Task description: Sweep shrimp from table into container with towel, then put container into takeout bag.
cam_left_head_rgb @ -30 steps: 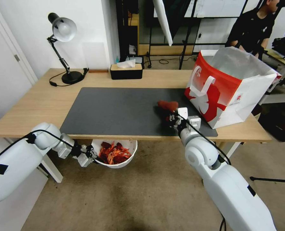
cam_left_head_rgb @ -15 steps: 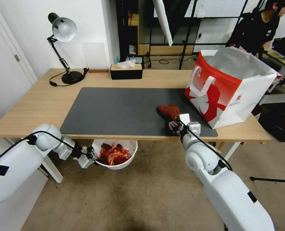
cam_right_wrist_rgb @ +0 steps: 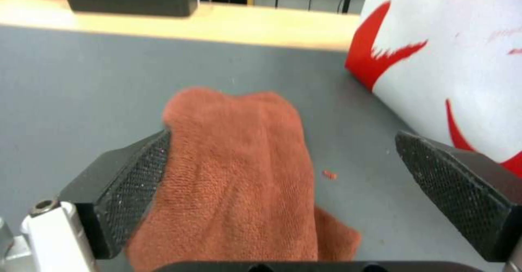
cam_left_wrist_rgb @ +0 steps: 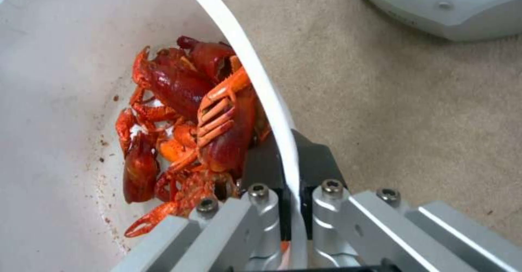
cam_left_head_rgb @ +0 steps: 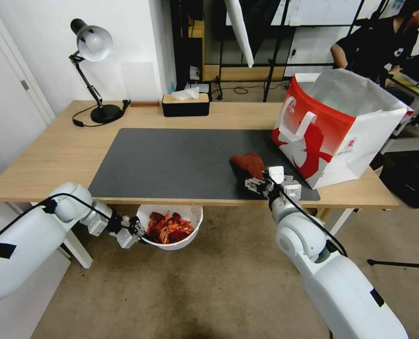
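The white container (cam_left_head_rgb: 196,220) hangs below the table's (cam_left_head_rgb: 53,150) front edge, with the shrimp (cam_left_head_rgb: 168,229) piled inside. My left gripper (cam_left_head_rgb: 137,234) is shut on its rim. In the left wrist view the left gripper (cam_left_wrist_rgb: 288,174) pinches the container's wall (cam_left_wrist_rgb: 255,76), one finger inside next to the shrimp (cam_left_wrist_rgb: 185,117). The rust-red towel (cam_left_head_rgb: 249,163) lies on the dark mat (cam_left_head_rgb: 171,160), just left of the takeout bag (cam_left_head_rgb: 334,132). My right gripper (cam_left_head_rgb: 261,184) stands open just in front of it. In the right wrist view the towel (cam_right_wrist_rgb: 239,162) lies between the spread fingers (cam_right_wrist_rgb: 136,174), touching one pad.
A desk lamp (cam_left_head_rgb: 94,47) stands at the table's back left and a black tissue box (cam_left_head_rgb: 185,104) at the back middle. The takeout bag (cam_right_wrist_rgb: 451,60) stands open-topped at the right end. A small red crumb (cam_right_wrist_rgb: 329,174) lies on the mat beside the towel.
My right gripper has let go of the towel on the mat, opened and drawn back a little toward the table's front edge. The left gripper has kept hold of the container.
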Available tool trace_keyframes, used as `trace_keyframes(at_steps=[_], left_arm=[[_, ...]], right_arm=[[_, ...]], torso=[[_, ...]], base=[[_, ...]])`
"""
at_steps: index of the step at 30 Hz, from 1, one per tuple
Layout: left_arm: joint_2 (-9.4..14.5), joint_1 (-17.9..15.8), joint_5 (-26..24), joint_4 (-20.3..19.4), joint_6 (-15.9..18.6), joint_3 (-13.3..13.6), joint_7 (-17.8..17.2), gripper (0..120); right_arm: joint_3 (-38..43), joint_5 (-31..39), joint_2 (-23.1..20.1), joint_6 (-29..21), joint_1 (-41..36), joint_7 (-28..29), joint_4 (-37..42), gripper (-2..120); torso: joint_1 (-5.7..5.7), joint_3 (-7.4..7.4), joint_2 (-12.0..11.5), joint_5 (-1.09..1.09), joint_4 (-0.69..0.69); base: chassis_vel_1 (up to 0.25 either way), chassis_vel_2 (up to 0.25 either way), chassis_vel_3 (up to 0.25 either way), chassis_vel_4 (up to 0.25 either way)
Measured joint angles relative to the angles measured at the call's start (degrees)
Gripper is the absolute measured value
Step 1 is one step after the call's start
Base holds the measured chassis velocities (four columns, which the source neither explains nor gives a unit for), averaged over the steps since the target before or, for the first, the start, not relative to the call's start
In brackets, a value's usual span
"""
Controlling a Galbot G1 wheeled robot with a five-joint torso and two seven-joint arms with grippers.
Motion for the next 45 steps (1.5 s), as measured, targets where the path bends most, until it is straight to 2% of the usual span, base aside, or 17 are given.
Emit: trace_keyframes(at_steps=[4, 7, 8, 12, 13, 16, 17, 20, 28, 35, 40, 45], left_arm=[[-0.11, 0.31, 0.07, -0.02, -0.09, -0.14, -0.01, 0], [-0.39, 0.68, 0.44, -0.02, -0.15, -0.13, 0.01, 0], [-0.39, 0.68, 0.44, -0.02, -0.15, -0.13, 0.01, 0], [-1.0, 0.68, 0.97, 0.24, -0.37, 0.1, 0.07, 0], [-1.0, 0.68, 0.97, 0.24, -0.37, 0.1, 0.07, 0], [-1.35, 0.7, 1.45, 0.43, -0.77, 0.15, 0.07, 0], [-1.35, 0.7, 1.45, 0.43, -0.77, 0.15, 0.07, 0], [-1.48, 1.25, 1.8, 0.41, -1.0, 0.17, 0.08, 0], [-1.46, 3.03, 2.61, -0.13, -1.5, -1.06, 0.08, 0], [-1.47, 5.14, 3.5, -1.57, -2.07, -2.1, -0.29, 0], [-1.17, 8.15, 5.77, -5.34, -3.55, -3.56, -1.22, 0], [-0.46, 9.67, 6.89, -7.47, -4.13, -4.17, -1.55, 0]], right_arm=[[0.17, -1.52, 0.12, 4.08, -1.79, -0.18, 1.1, 100], [0.49, -3.31, 0.34, 12.61, -5.15, -2.67, 2.64, 100], [0.49, -3.31, 0.34, 12.61, -5.15, -2.67, 2.64, 100], [1.15, -5.06, 0.85, 22.89, -9.97, -8.17, 3.75, 100], [1.15, -5.06, 0.85, 22.89, -9.97, -8.17, 3.75, 100], [1.49, -7.6, 1.25, 29.42, -13.5, -11.16, 4.23, 100], [1.49, -7.6, 1.25, 29.42, -13.5, -11.16, 4.23, 100], [2.0, -10.11, 1.78, 33.95, -16.6, -11.84, 4.43, 100], [4.12, -14.85, 3.23, 37.68, -23.93, -11.79, 5.96, 100], [5.26, -16.97, 3.62, 38.06, -28.42, -9.94, 7.2, 100], [7.07, -19.47, 4.14, 40.37, -34.44, -8.18, 7.14, 100], [7.86, -19.64, 4.13, 41.08, -35.44, -7.98, 6.46, 100]], torso=[[0.0, 0.0, 0.0, 0.0, 0.0], [0.0, 0.0, 0.0, 0.01, 0.0], [0.0, 0.0, 0.0, 0.01, 0.0], [0.0, 0.0, 0.0, 0.0, 0.0], [0.0, 0.0, 0.0, 0.0, 0.0], [-0.01, 0.0, 0.0, 0.0, -0.01], [-0.01, 0.0, 0.0, 0.0, -0.01], [-0.01, 0.0, 0.0, 0.0, 0.0], [-0.01, 0.0, 0.0, 0.0, -0.01], [-0.01, 0.0, -0.01, 0.0, 0.0], [-0.01, 0.0, -0.01, 0.0, -0.01], [-0.01, 0.0, -0.01, 0.0, -0.01]], base=[[0.0, 0.0, 0.0, 0.0], [0.0, 0.0, 0.0, 0.0], [0.0, 0.0, 0.0, 0.0], [0.0, 0.0, 0.0, 0.0], [0.0, 0.0, 0.0, 0.0], [0.0, 0.0, 0.0, 0.0], [0.0, 0.0, 0.0, 0.0], [0.0, 0.0, 0.0, 0.0], [0.0, 0.0, 0.0, 0.0], [0.0, 0.0, 0.0, 0.0], [0.0, 0.0, 0.0, 0.0], [0.0, 0.0, 0.0, 0.0]])
